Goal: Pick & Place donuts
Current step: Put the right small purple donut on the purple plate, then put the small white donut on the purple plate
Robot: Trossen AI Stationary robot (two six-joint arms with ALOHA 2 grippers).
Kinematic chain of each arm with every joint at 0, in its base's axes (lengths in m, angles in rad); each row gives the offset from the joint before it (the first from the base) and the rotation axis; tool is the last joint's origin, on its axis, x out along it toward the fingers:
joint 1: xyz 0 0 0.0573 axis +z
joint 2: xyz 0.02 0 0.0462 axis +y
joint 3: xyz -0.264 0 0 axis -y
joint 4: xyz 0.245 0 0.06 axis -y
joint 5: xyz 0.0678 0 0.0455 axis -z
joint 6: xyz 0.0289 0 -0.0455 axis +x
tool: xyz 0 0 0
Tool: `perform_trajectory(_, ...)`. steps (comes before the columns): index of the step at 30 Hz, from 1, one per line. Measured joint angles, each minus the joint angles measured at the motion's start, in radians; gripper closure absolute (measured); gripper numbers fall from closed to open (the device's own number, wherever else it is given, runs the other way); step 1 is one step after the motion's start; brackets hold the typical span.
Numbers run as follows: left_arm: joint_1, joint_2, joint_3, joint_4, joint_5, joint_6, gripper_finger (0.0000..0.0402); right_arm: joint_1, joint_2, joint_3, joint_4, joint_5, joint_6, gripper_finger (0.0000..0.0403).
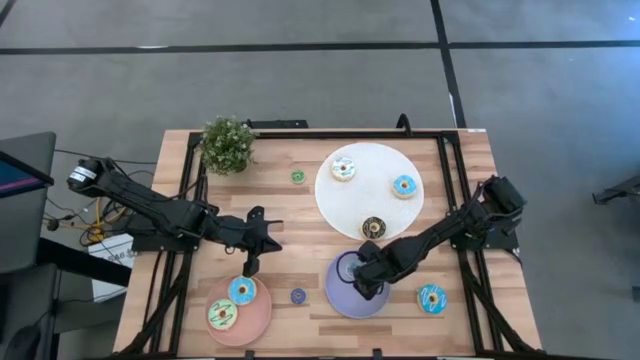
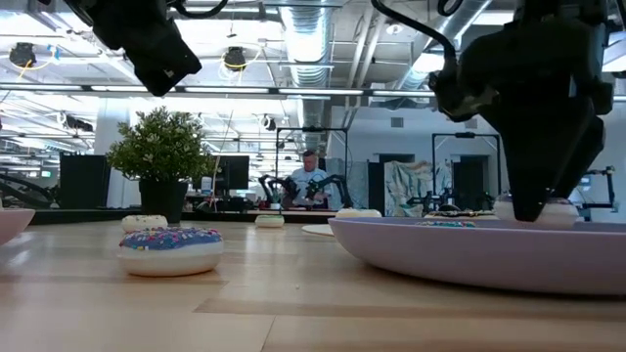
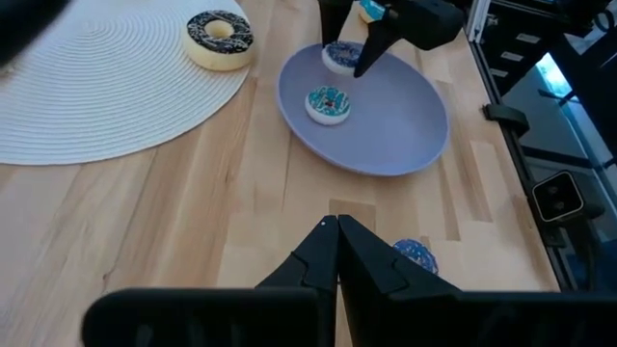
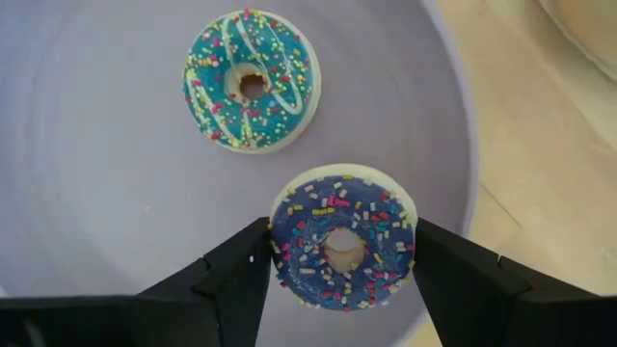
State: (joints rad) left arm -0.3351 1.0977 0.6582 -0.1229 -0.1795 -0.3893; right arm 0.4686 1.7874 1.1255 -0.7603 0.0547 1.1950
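The right gripper [image 4: 337, 253] stands over the purple plate [image 1: 338, 297] near the counter's front, its jaws set against the two opposite sides of a small dark-blue sprinkled donut [image 4: 341, 239] — pinching it across its width. Whether the donut rests on the plate or hangs just above it cannot be told. Just beside it on the same plate lies a teal donut [image 4: 251, 79] with white stripes.

These look like light, rigid toy rings with a smooth rounded rim, so the outer edge is the sensible place to hold — squeezing across the middle, not near the top where the icing curves away and could slip.

The left gripper [image 3: 335, 253] hovers over the counter [image 1: 280, 200] to the left, jaws pressed together and empty. Below it sits a pink plate [image 1: 262, 318] with two donuts. The white mat [image 1: 370, 190] farther back carries three more, and others lie loose on the counter beside a potted plant [image 1: 227, 143].
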Motion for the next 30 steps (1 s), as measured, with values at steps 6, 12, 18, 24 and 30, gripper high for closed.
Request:
perform_trajectory(6, 0.000, 0.000, 0.000, 0.000, 0.000, 0.000, 0.0401, 0.000, 0.000, 0.000, 0.002, 0.000, 0.001, 0.0173)
perform_trajectory(12, 0.000, 0.000, 0.000, 0.000, 0.000, 0.000, 0.0401, -0.006, 0.000, 0.000, 0.002, -0.003, 0.008, 0.0172)
perform_trajectory(18, 0.000, 0.000, 0.000, 0.000, 0.001, 0.001, 0.0401, -0.007, 0.000, 0.000, 0.002, -0.009, 0.014, 0.0165)
perform_trajectory(24, 0.000, 0.000, 0.000, 0.000, 0.001, 0.001, 0.0401, -0.007, 0.000, 0.000, 0.001, -0.009, 0.017, 0.0131)
perform_trajectory(30, 0.000, 0.000, 0.000, 0.000, 0.001, -0.009, 0.0401, -0.006, -0.005, 0.015, -0.024, -0.006, 0.004, 0.0109)
